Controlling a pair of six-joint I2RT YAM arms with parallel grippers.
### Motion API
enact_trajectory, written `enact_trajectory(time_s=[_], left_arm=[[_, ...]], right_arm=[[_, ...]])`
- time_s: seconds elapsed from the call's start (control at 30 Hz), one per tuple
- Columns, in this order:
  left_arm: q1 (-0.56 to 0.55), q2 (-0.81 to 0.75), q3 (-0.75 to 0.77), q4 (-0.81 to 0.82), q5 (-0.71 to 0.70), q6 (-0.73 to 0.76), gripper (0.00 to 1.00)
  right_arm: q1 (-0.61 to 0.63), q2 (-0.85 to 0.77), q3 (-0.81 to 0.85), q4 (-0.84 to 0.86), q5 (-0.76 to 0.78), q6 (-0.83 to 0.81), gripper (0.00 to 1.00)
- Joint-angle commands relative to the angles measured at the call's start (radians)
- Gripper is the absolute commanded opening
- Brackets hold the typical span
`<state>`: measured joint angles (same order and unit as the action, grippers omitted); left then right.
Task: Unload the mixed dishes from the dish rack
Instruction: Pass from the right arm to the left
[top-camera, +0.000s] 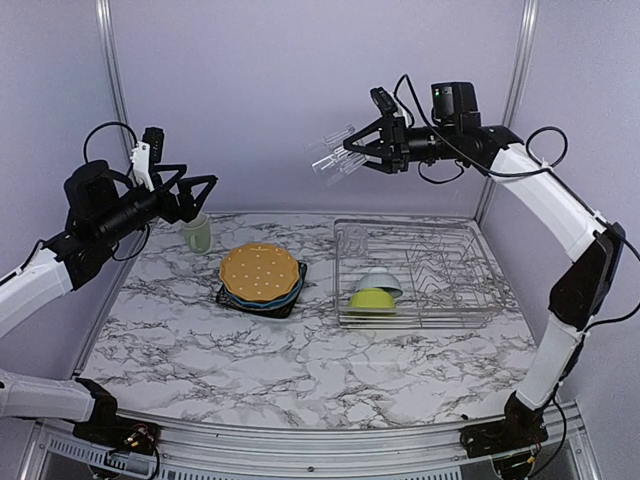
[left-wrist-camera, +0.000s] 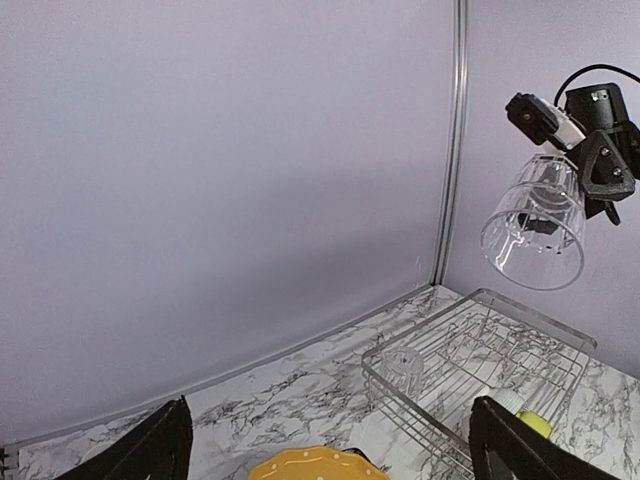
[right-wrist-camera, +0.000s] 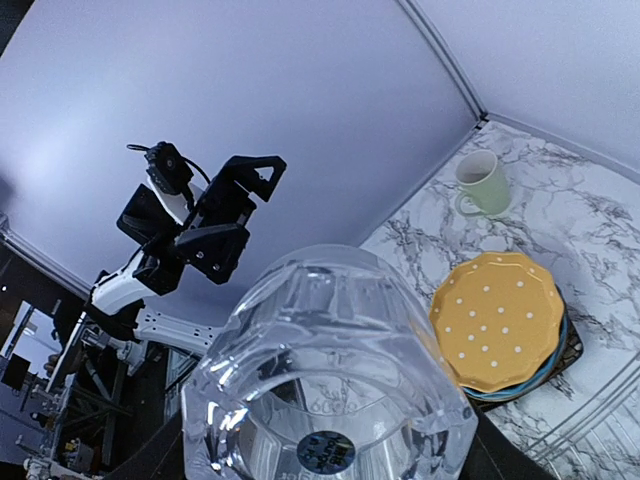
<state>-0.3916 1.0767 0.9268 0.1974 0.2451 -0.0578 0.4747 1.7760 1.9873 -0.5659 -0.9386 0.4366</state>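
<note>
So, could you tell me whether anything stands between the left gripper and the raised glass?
Nothing visible: only open air separates the open left gripper from the clear glass held by the right gripper.

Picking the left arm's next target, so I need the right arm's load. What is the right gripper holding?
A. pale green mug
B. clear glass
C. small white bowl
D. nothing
B: the right gripper is clamped on a clear glass held up in the air, while the pale green mug stands on the table and the small white bowl sits in the dish rack.
</note>
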Motion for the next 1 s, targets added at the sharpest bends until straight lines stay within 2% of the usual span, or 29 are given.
enact_trajectory(time_s=[0.0,0.43,0.57,0.8,0.97], left_arm=[[-0.06,-0.036,-0.004,0.132,-0.031,0.127,0.99],[-0.277,0.055,0.124,0.128,-0.058,0.297,0.99],[-0.329,0.096,0.165,0.137,-0.055,0.336,0.94],[-0.394,0.172,0.246,0.093,-0.047,0.424,0.76],[-0.412,0.203,0.289,0.101,-0.036,0.427,0.53]], right_arm=[[0.008,-0.041,-0.049,0.227,-0.186,0.178,0.41],[0.085,-0.049,-0.154,0.496,-0.317,0.421,0.38],[0.107,-0.039,-0.162,0.533,-0.33,0.452,0.37],[0.123,-0.036,-0.191,0.639,-0.341,0.53,0.37],[0.128,-0.038,-0.224,0.703,-0.344,0.565,0.36]])
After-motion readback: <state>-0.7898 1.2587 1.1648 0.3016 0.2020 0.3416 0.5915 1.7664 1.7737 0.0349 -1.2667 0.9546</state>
